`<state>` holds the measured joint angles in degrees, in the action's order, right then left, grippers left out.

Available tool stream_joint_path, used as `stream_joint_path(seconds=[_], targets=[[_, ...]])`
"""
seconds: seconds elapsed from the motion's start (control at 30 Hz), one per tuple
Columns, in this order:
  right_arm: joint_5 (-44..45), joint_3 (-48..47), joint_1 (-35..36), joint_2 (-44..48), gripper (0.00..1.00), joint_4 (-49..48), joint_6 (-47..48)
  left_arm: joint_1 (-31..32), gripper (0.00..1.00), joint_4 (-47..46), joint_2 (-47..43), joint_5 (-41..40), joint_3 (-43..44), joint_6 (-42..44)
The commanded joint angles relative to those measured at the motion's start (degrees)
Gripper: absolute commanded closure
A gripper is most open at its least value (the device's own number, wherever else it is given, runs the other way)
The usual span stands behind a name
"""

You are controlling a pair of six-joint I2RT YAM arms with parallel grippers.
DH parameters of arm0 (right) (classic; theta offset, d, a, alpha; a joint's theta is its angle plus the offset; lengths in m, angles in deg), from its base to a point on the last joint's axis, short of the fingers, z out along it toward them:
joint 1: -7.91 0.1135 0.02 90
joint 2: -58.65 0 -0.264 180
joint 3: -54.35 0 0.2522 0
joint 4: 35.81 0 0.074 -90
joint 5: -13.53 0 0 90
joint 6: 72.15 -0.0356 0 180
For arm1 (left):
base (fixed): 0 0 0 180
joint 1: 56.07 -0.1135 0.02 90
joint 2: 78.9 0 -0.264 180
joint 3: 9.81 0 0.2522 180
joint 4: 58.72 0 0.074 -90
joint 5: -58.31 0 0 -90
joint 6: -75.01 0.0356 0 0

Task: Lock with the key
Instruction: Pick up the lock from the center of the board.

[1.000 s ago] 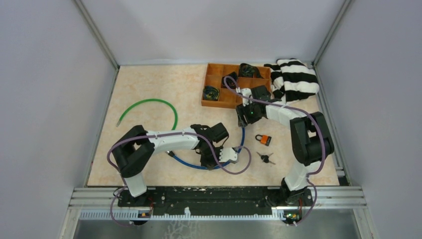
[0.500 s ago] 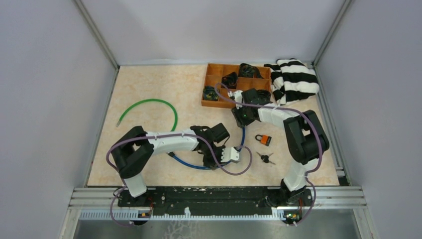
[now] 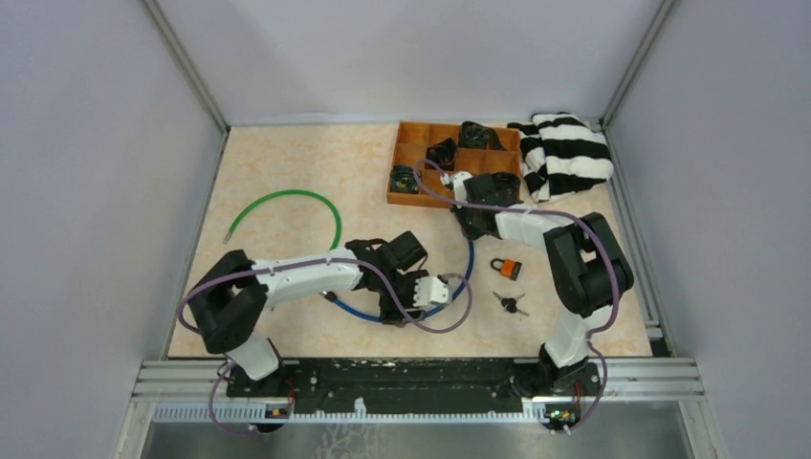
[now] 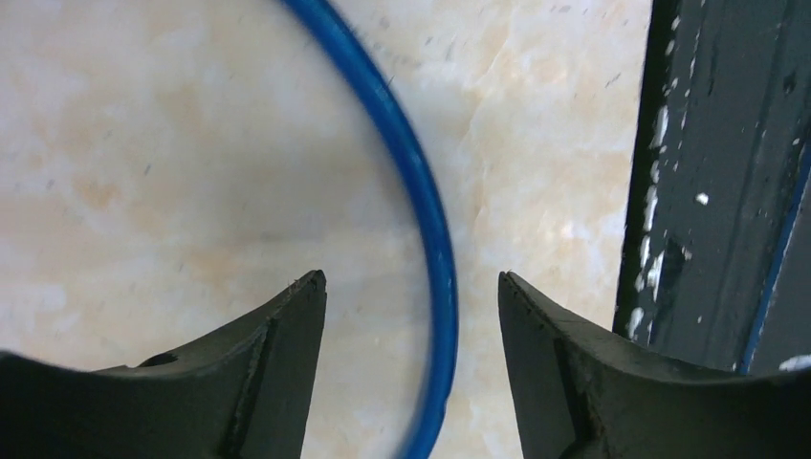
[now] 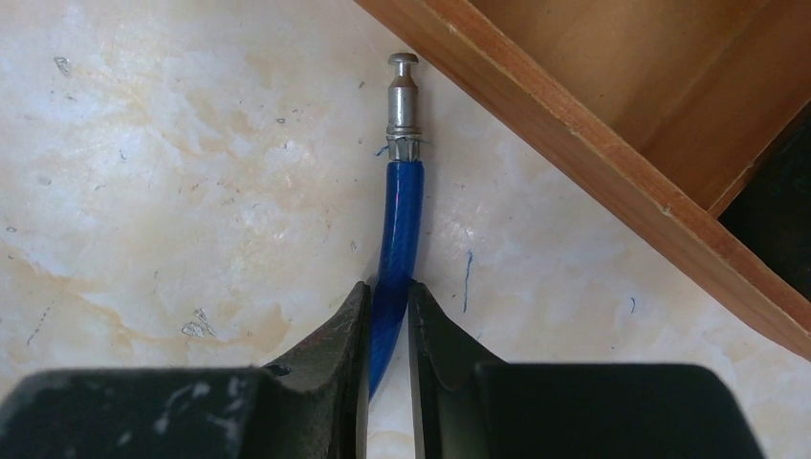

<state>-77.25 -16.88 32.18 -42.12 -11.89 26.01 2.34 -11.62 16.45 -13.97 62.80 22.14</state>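
The orange padlock [image 3: 507,268] lies on the table, with the small dark keys [image 3: 512,304] just in front of it. A blue cable [image 3: 468,273] loops between my arms. My right gripper [image 5: 389,287] is shut on this blue cable [image 5: 400,220] a little behind its metal end pin [image 5: 403,96], close to the tray; from above, the right gripper [image 3: 470,228] points down by the tray's front edge. My left gripper [image 4: 411,282] stands open over the table, and the blue cable [image 4: 421,191] runs between its fingers without touching them. Seen from above, the left gripper [image 3: 442,290] is left of the keys.
A wooden compartment tray [image 3: 421,200] with dark bundles sits at the back; its rim [image 5: 593,153] is right beside the cable's pin. A black-and-white striped cloth [image 3: 569,153] lies to the tray's right, and a green cable [image 3: 287,196] to the left. A dark rail [image 4: 717,191] runs along the right of the left wrist view.
My left gripper has opened and lifted slightly. The right gripper has closed on the blue cable near its end and shifted slightly toward the tray.
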Motion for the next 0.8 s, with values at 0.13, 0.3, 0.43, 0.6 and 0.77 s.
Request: stream_joint_path(seconds=[0.13, 0.3, 0.43, 0.6, 0.77], targets=[[3.35, 2.13, 0.43, 2.04, 0.95, 0.48, -1.47, -10.46, 0.25, 14.36, -11.98, 1.21, -4.30, 6.70], [2.89, 2.31, 0.42, 2.89, 0.99, 0.53, -1.74, -16.42, 0.25, 18.62, -18.62, -3.24, -11.21, 11.57], [2.14, 2.35, 0.43, 3.92, 1.00, 0.85, -1.83, -22.35, 0.24, 19.49, -21.86, -5.34, -13.79, 13.37], [1.33, 2.69, 0.41, 4.36, 1.00, 0.89, -1.68, -26.24, 0.24, 18.55, -24.90, -10.49, -16.65, 13.88], [-0.30, 2.79, 0.40, 5.16, 1.00, 1.74, -1.34, -28.51, 0.25, 10.03, -25.29, -17.01, -19.76, 13.34]])
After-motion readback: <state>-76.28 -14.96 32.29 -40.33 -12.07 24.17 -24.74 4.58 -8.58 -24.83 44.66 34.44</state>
